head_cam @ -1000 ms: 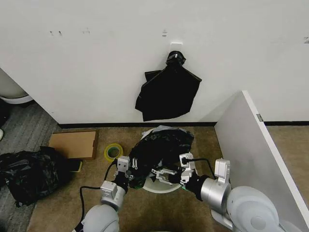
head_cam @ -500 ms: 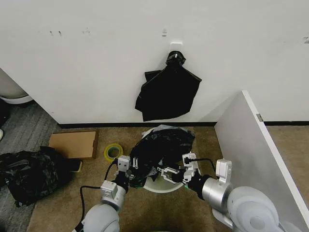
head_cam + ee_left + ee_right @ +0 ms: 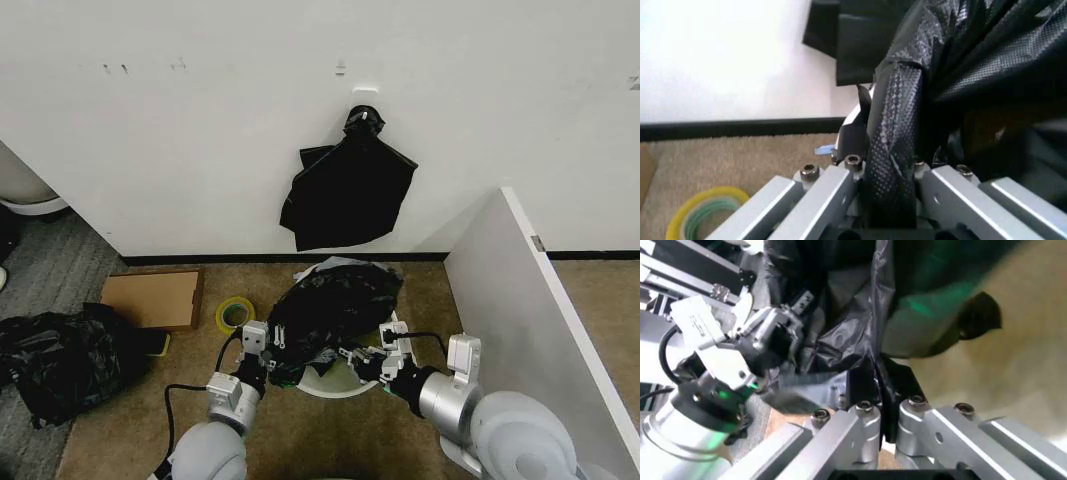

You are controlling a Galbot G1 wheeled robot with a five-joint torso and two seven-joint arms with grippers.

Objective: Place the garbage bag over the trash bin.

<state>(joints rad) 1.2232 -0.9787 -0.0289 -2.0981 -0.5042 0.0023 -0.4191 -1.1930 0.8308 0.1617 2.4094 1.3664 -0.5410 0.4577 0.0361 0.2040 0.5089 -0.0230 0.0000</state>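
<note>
Now | right end effector (image 3: 352, 360) moved rightward, clamping garbage bag (image 3: 335, 305) | left end effector (image 3: 272, 362) grips bag, unmoved

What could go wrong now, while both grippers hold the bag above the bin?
1. The bag is thin and both grippers, left and right, are shut on its edge; pulling apart might tear it.
2. It lies bunched on the bin, so the mouth may not open around the rim.
3. The bin looks light; a sideways tug could tip it.

free: carpet (image 3: 330, 430) before trash bin (image 3: 335, 385); blocked: right panel (image 3: 520, 310); left: tape roll (image 3: 235, 314)
</note>
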